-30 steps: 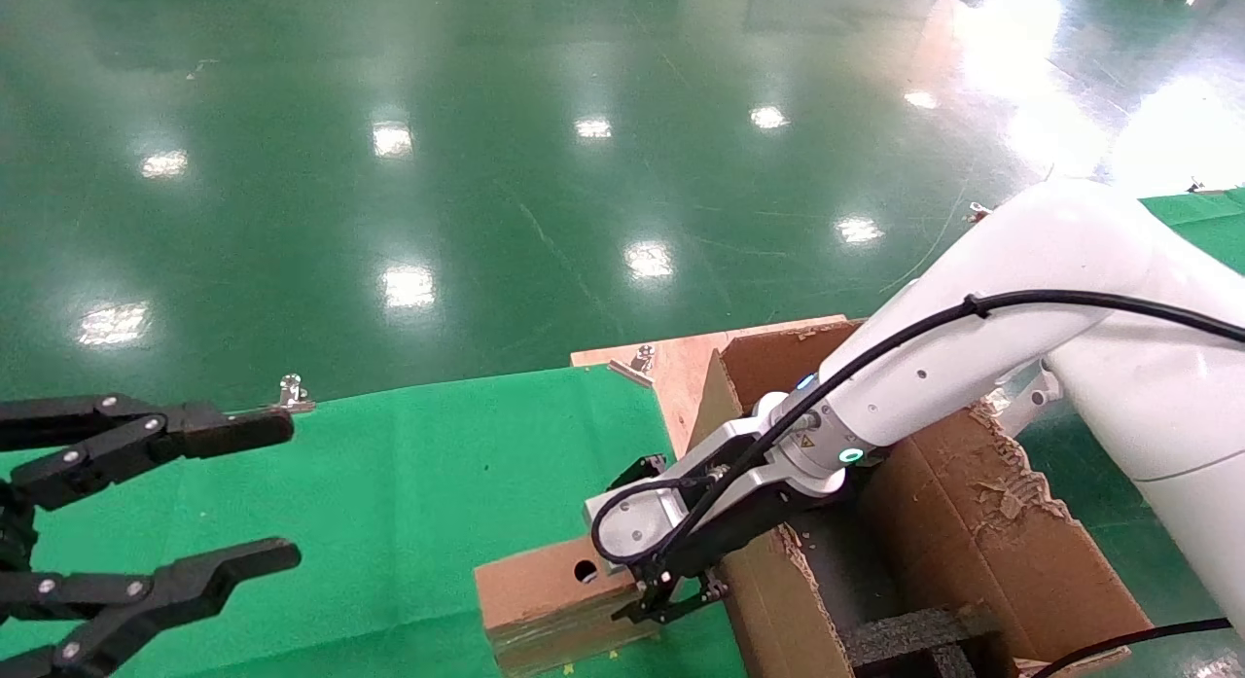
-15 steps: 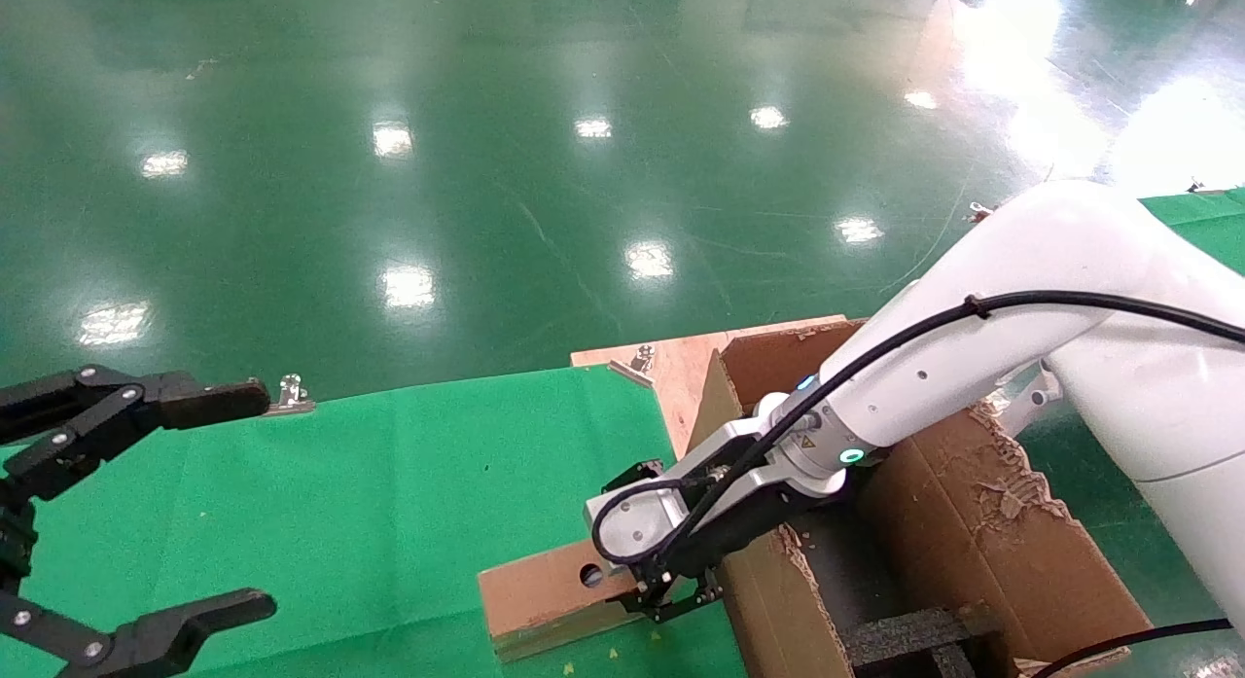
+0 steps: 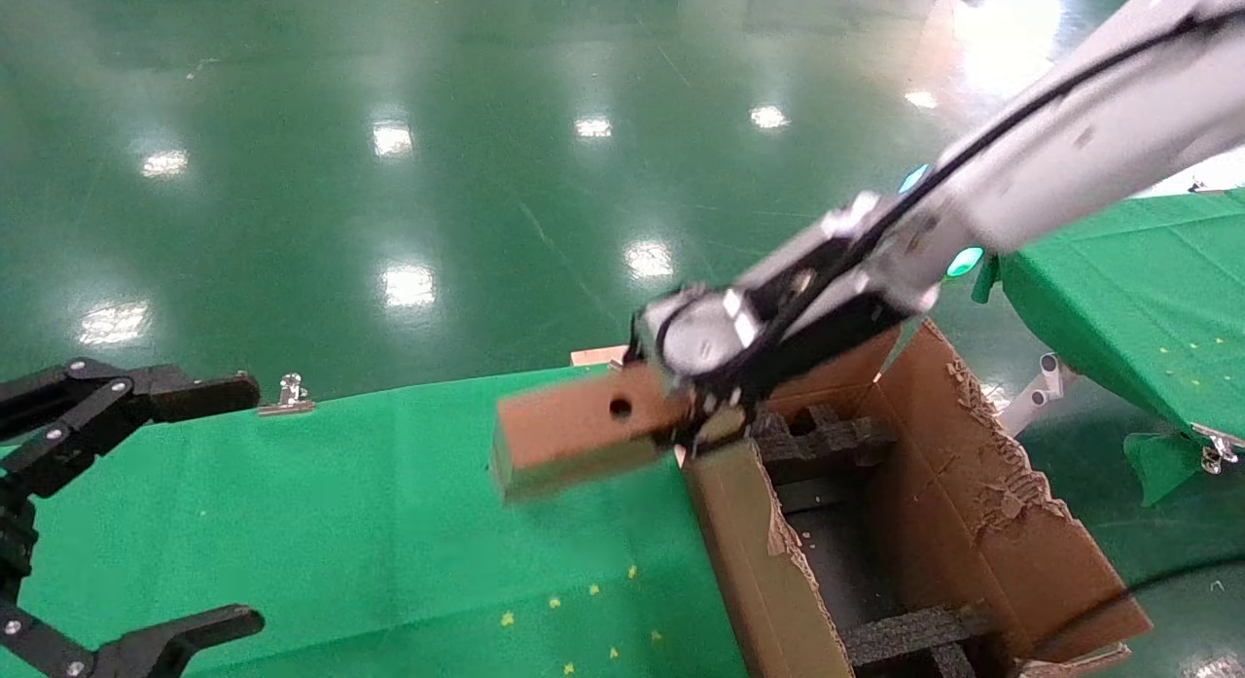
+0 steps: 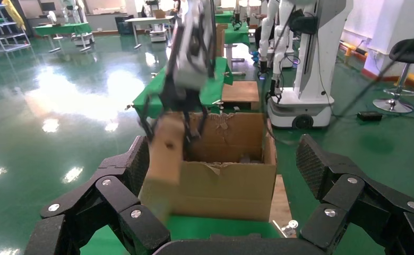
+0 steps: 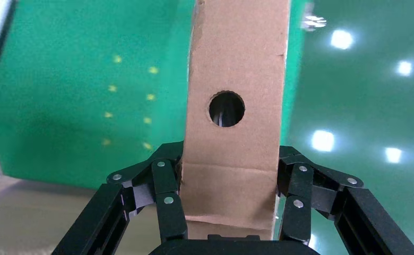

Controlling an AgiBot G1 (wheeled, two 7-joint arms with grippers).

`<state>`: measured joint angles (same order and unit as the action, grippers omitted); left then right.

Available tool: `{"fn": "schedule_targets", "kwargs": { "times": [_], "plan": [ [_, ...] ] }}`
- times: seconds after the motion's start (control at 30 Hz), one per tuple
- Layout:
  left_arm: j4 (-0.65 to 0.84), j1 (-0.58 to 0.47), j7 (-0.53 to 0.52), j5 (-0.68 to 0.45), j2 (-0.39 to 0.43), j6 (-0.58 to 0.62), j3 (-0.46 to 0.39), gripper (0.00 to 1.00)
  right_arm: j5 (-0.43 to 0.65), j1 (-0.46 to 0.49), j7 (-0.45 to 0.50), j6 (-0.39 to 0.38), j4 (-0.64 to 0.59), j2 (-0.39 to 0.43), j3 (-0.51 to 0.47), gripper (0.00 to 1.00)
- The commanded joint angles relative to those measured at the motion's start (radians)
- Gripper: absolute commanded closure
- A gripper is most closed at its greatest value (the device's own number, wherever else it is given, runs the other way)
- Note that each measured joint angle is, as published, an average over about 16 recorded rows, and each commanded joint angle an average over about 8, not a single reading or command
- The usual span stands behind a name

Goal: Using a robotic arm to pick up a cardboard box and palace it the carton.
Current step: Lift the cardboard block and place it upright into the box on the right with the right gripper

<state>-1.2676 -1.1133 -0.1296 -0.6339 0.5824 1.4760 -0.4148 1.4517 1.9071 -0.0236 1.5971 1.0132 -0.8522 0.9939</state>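
**Box is up off the surface**

Lifted clear now: the box [image 3: 582, 431] was sitting on the green surface [image 3: 370, 522] a moment ago. Right end effector [image 3: 702, 420] is clamped on one end, holding it beside the carton [image 3: 982, 522]. Left end effector [image 3: 126, 522] hangs wide apart, off to the side.

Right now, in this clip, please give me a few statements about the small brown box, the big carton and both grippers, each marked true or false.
1. The right gripper clamps the small flat brown cardboard box with a round hole. True.
2. The box rests on the green cloth. False: it is held in the air above it.
3. The box already sits inside the large brown flapped carton. False: it is beside the carton's near flap.
4. The black left gripper is open and holds nothing. True.
5. Black foam inserts lie inside the carton. True.
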Motion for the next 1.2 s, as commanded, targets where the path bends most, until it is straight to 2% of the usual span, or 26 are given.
{"fn": "schedule_targets", "kwargs": {
  "times": [0.03, 0.23, 0.6, 1.03, 1.2],
  "plan": [
    [0.0, 0.0, 0.0, 0.0, 0.0, 0.0, 0.0, 0.0, -0.04, 0.064, -0.02, 0.001, -0.033, 0.012, 0.033, 1.0],
    [0.0, 0.0, 0.0, 0.0, 0.0, 0.0, 0.0, 0.0, -0.127, 0.194, -0.046, 0.0, -0.075, 0.047, 0.132, 1.0],
    [0.0, 0.0, 0.0, 0.0, 0.0, 0.0, 0.0, 0.0, -0.264, 0.324, -0.101, 0.002, -0.152, 0.104, 0.344, 1.0],
    [0.0, 0.0, 0.0, 0.0, 0.0, 0.0, -0.001, 0.0, -0.236, 0.531, -0.189, 0.003, -0.254, 0.312, 0.598, 1.0],
    [0.0, 0.0, 0.0, 0.0, 0.0, 0.0, -0.001, 0.0, -0.222, 0.586, -0.203, 0.004, -0.28, 0.368, 0.705, 1.0]
  ]
}}
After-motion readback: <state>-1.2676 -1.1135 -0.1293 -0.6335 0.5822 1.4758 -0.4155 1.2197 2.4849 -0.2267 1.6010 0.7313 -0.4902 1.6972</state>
